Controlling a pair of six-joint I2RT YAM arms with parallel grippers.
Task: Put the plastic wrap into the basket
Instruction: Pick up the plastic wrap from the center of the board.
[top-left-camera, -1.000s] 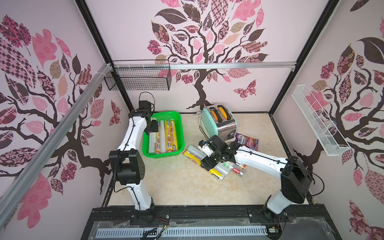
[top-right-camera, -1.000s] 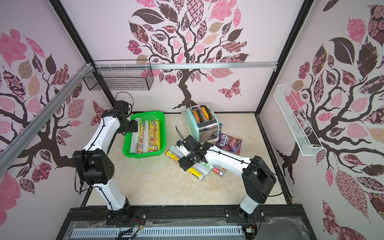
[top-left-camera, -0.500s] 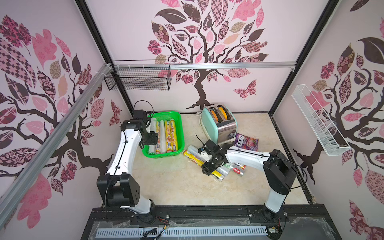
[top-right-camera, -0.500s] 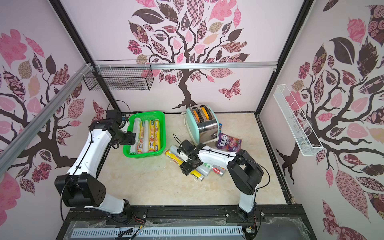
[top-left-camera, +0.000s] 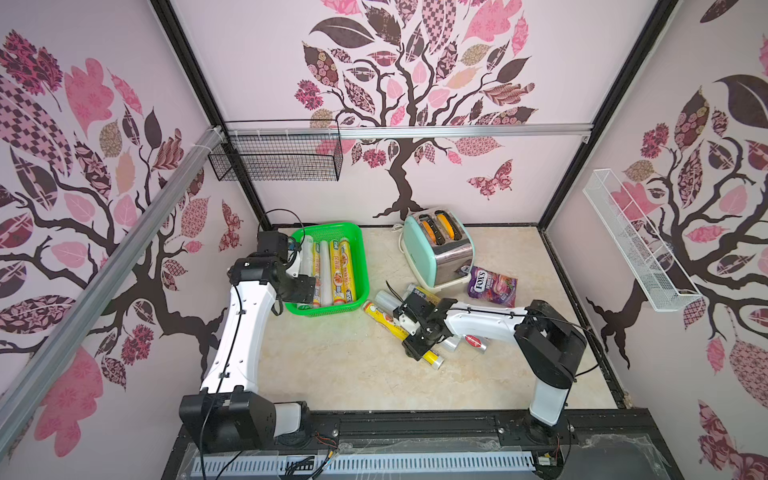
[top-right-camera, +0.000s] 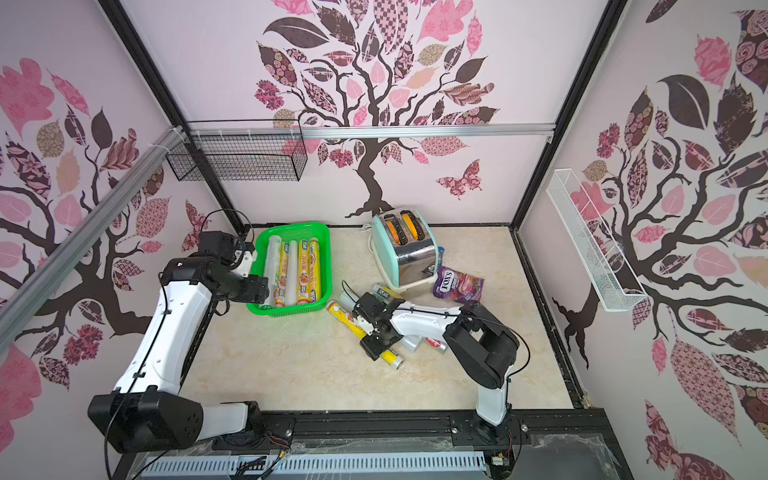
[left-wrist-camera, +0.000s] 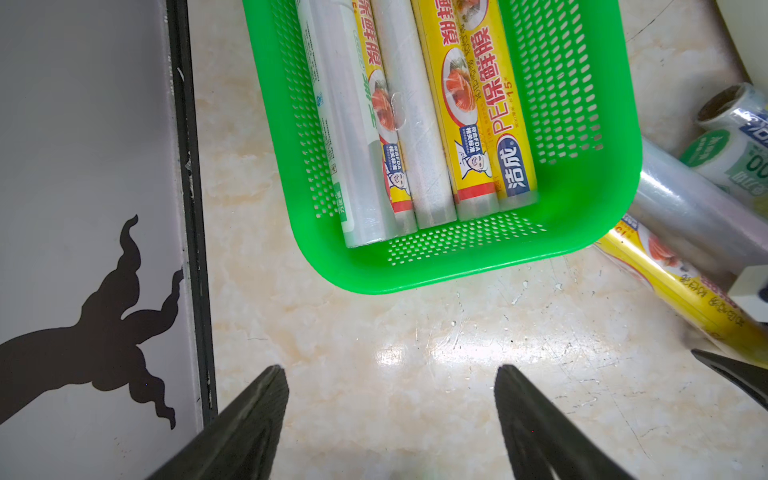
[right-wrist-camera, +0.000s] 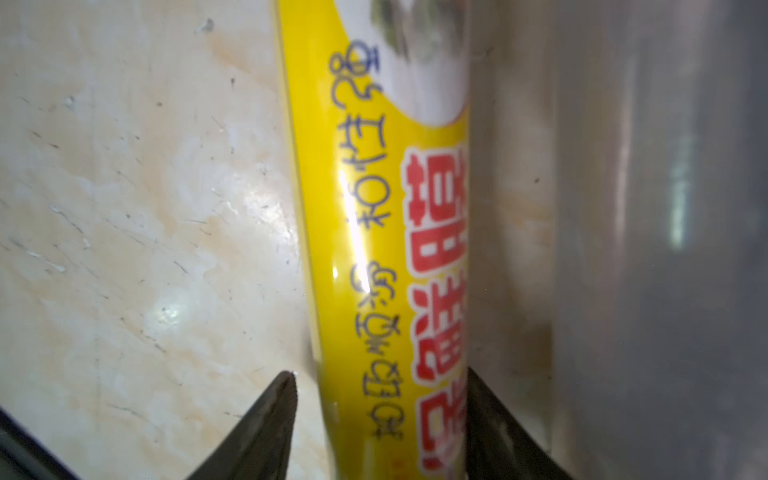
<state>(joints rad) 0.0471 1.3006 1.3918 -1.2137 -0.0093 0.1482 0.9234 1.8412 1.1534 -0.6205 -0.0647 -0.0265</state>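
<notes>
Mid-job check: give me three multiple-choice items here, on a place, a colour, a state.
1. The FOX'S candy bag lies: A in the green basket; B on the table beside the toaster; C in the white rack.
2. The plastic wrap roll that the right tool straddles is: A yellow; B clear; C green.
3. The left tool is: A open, empty; B shut on a roll; C shut on the basket.
Key: B, it lies by the toaster; A, yellow wrapper in the right wrist view; A, jaws apart, nothing between.
</notes>
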